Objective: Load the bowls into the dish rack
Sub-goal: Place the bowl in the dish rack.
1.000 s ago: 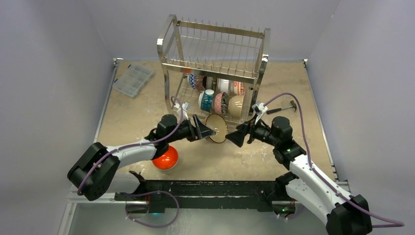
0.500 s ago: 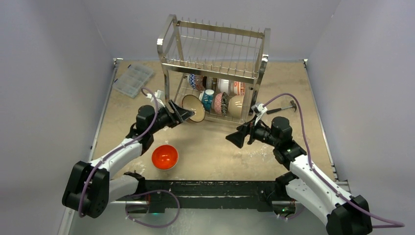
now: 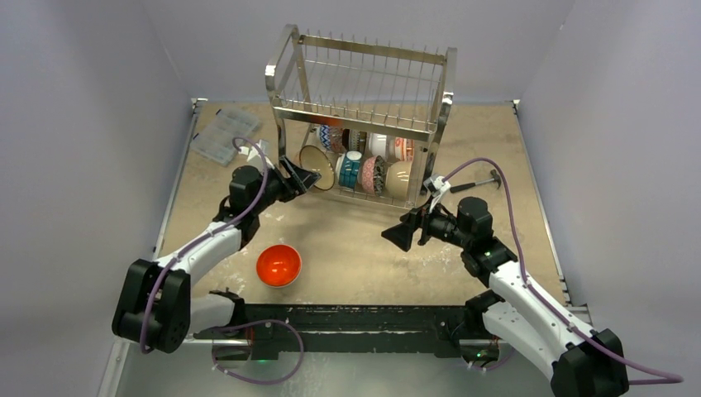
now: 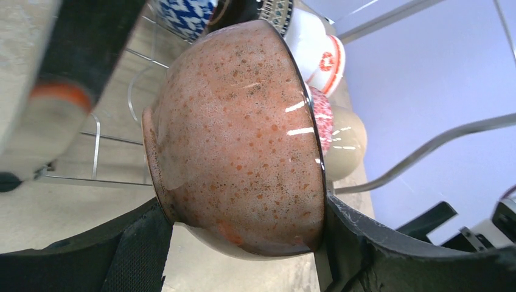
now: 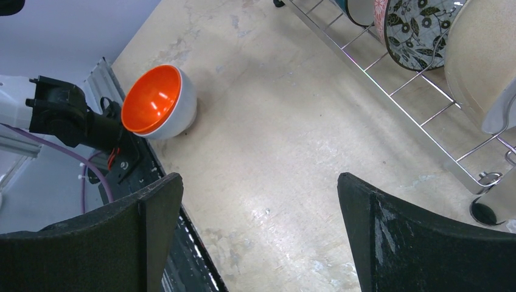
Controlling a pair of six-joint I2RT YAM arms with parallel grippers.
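A brown speckled bowl (image 4: 243, 140) fills the left wrist view, tipped on its side with my left gripper (image 4: 246, 213) shut on its foot and rim. From above, this bowl (image 3: 318, 168) is at the left end of the lower tier of the steel dish rack (image 3: 355, 117). Several bowls (image 3: 374, 165) stand on edge in that tier. An orange-red bowl (image 3: 278, 265) with a white outside sits upright on the table near the left arm, and the right wrist view shows this orange bowl (image 5: 157, 100) too. My right gripper (image 3: 402, 236) hovers open and empty over the table before the rack.
A flat clear plastic box (image 3: 225, 135) lies at the back left. A small hammer-like tool (image 3: 479, 182) lies right of the rack. The black base rail (image 3: 347, 318) runs along the near edge. The rack's lower wires (image 5: 389, 94) are close ahead of the right gripper.
My left gripper has carried the brown bowl from the middle of the table, leftward and back, to the rack's lower tier. The right arm has stayed still.
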